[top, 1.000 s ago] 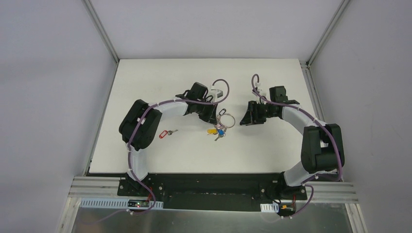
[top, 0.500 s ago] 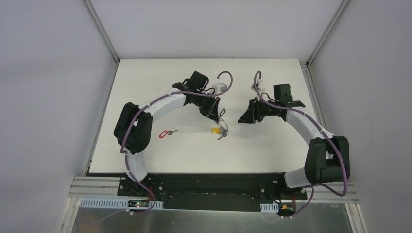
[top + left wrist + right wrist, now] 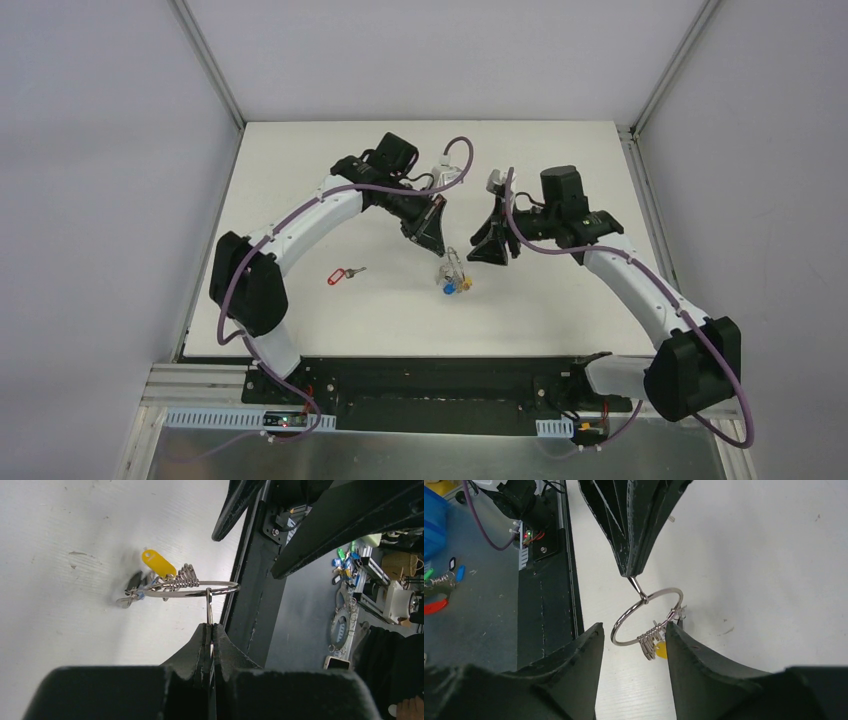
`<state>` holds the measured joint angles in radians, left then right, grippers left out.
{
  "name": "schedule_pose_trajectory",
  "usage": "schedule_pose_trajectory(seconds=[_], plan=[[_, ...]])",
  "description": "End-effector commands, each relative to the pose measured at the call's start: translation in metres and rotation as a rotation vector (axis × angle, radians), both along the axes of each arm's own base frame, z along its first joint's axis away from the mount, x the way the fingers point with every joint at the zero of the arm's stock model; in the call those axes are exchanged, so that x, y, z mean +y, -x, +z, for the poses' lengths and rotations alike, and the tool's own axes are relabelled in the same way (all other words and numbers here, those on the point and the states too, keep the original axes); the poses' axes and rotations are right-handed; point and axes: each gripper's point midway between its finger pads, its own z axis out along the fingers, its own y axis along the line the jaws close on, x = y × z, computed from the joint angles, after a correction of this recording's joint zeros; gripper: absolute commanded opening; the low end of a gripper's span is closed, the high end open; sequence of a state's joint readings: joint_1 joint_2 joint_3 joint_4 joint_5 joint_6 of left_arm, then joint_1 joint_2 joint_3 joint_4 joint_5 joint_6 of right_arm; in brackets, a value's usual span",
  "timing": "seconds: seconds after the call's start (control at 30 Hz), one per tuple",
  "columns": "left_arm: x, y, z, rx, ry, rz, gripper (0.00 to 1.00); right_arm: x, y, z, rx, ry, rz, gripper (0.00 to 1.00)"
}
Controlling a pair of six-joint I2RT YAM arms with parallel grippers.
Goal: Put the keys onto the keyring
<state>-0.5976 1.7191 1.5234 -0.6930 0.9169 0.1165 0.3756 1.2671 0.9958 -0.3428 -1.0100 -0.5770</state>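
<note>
My left gripper [image 3: 435,240] [image 3: 210,625] is shut on a thin silver metal piece linked onto the keyring [image 3: 180,594]. The keyring [image 3: 456,262] hangs from it above the table, with its bunch of silver keys, yellow tag [image 3: 157,562] and blue tag [image 3: 452,289] dangling. My right gripper [image 3: 478,252] [image 3: 631,627] is open and empty, just right of the ring. In the right wrist view its fingers flank the keyring [image 3: 615,630] without touching it. The red-tagged key [image 3: 340,274] lies on the table to the left. No black-tagged key shows clearly.
The white table [image 3: 560,320] is walled at the back and both sides. A black rail [image 3: 430,375] with the arm bases runs along its near edge. Beyond that edge is a bench with small tools and tags [image 3: 345,560].
My left gripper has lifted the keyring off the table and carried it slightly toward the near edge. My right arm has swung left, bringing its open gripper up beside the ring.
</note>
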Motion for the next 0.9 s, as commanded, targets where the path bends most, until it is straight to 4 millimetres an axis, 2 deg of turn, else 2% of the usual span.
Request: schedule_pose_trajectory(seconds=[0.0, 0.23, 0.5, 0.87], plan=[[-0.002, 0.021, 0.038, -0.04, 0.079, -0.065, 0.0, 0.014, -0.001, 0.027, -0.1, -0.04, 0.032, 0.51], [-0.008, 0.022, 0.046, -0.021, 0.111, -0.03, 0.0, 0.028, 0.002, 0.016, -0.068, -0.021, 0.011, 0.53], [-0.011, 0.02, 0.051, -0.024, 0.143, 0.008, 0.0, 0.031, 0.002, 0.004, -0.016, -0.017, -0.014, 0.52], [-0.01, 0.022, 0.048, -0.018, 0.139, 0.01, 0.0, 0.034, 0.0, 0.008, -0.008, -0.042, -0.016, 0.35]])
